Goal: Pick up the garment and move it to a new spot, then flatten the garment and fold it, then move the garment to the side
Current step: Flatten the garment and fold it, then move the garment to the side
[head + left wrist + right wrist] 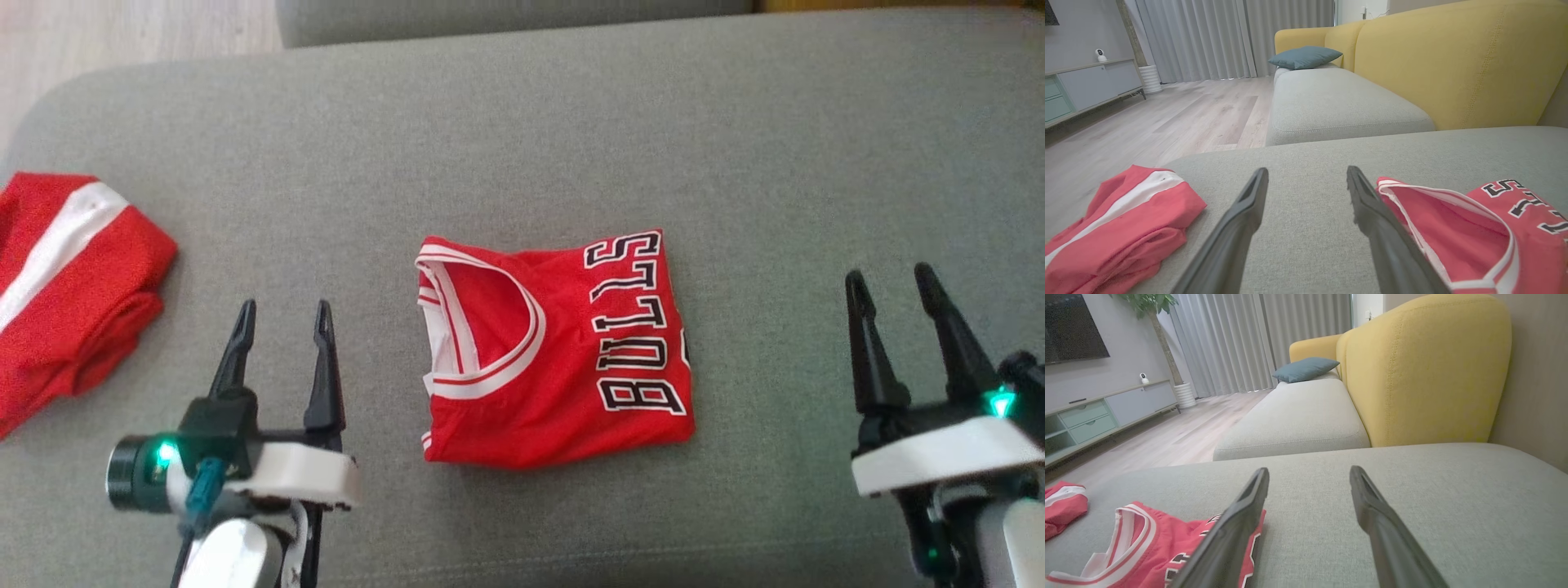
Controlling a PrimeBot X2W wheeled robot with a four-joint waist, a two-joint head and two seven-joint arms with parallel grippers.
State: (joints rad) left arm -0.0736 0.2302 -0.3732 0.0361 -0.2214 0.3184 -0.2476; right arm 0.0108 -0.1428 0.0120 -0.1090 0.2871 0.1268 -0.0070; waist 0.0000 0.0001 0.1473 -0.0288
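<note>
The garment point(555, 351) is a red jersey with white-trimmed neckline and black-and-white lettering, lying folded into a compact rectangle in the middle of the grey sofa cushion point(571, 122). It also shows at the lower right of the left wrist view, garment point(1494, 237), and at the lower left of the right wrist view, garment point(1147, 547). My left gripper point(282, 314) hovers open to its left, apart from it, empty. My right gripper point(890, 282) stands open well to its right, empty too.
A second red garment with a white stripe point(65, 278) lies crumpled at the cushion's left edge. Beyond the cushion are another grey seat point(1339, 102), a yellow backrest point(1453, 61), a blue pillow point(1304, 56) and wooden floor point(1167, 118).
</note>
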